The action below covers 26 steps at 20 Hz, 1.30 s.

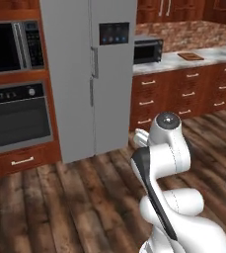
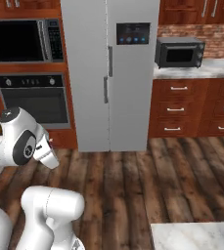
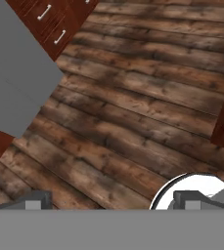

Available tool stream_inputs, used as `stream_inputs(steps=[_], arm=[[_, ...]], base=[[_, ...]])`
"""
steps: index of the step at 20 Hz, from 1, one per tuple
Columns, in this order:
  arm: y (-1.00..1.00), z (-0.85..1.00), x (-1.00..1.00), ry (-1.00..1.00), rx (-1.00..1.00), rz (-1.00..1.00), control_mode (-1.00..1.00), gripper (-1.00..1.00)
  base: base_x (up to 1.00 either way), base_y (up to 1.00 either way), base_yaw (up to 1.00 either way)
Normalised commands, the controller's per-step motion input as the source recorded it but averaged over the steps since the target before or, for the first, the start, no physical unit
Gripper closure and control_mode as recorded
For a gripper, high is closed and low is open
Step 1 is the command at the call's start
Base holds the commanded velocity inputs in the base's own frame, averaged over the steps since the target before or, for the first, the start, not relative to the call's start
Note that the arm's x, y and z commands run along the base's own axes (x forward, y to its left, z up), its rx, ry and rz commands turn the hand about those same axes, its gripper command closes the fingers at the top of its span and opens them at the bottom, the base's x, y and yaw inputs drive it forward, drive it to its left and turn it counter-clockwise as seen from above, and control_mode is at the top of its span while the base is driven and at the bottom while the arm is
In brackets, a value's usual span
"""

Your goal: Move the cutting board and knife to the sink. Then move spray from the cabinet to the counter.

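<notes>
- The cutting board [image 1: 190, 56] is seen at the upper right of the left base view, lying flat on the tabletop [image 1: 169, 62], to the right of the small oven [image 1: 148, 50] and well apart from the arm.
- No knife can be made out on or beside the board; it is too small to tell at this range.
- The spray is presumably behind one of the closed cabinet doors [image 1: 166, 9] at the top of the frame.
- The fingers [image 3: 35, 199] are spread wide and nothing is held between them; in the hand view they are pointed down at bare floor planks [image 3: 133, 112].
- The board is judged to be stiff, flat and moderately heavy for its thickness; wood should give fair friction and is not fragile.
- Since it lies flush on the tabletop, a hold across a short edge or a corner overhang is judged best, with one finger slid under the rim; a grasp on the flat face is not possible.
- A knife, if found, is judged to be light, hard and slippery on the blade, so the handle should be taken.
- The spray bottle is expected to be light and easily tipped; its slim body should be clamped below the trigger.
- A dark panel [image 2: 133, 33] with small lit icons is set in the fridge [image 2: 108, 73] door; no brand, label or writing can be read anywhere.
</notes>
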Motion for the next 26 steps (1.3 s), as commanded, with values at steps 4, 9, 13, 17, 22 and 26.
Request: stream_inputs(steps=[4,9,13,17,22,26], arm=[[0.00,0.00,0.00,0.00,0.00,0.00,1.00,-1.00],[0.00,0.00,0.00,0.00,0.00,0.00,1.00,-1.00],[0.00,0.00,0.00,0.00,0.00,0.00,1.00,-1.00],[0.00,0.00,0.00,0.00,0.00,0.00,1.00,-1.00],[0.00,0.00,0.00,0.00,0.00,0.00,1.00,-1.00],[0.00,0.00,0.00,0.00,0.00,0.00,1.00,-1.00]], base=[[1.00,0.17,-0.06],[1.00,0.10,-0.11],[1.00,0.12,-0.43],[1.00,0.04,-0.48],[1.00,-0.25,-0.45],[1.00,-1.00,-0.27]])
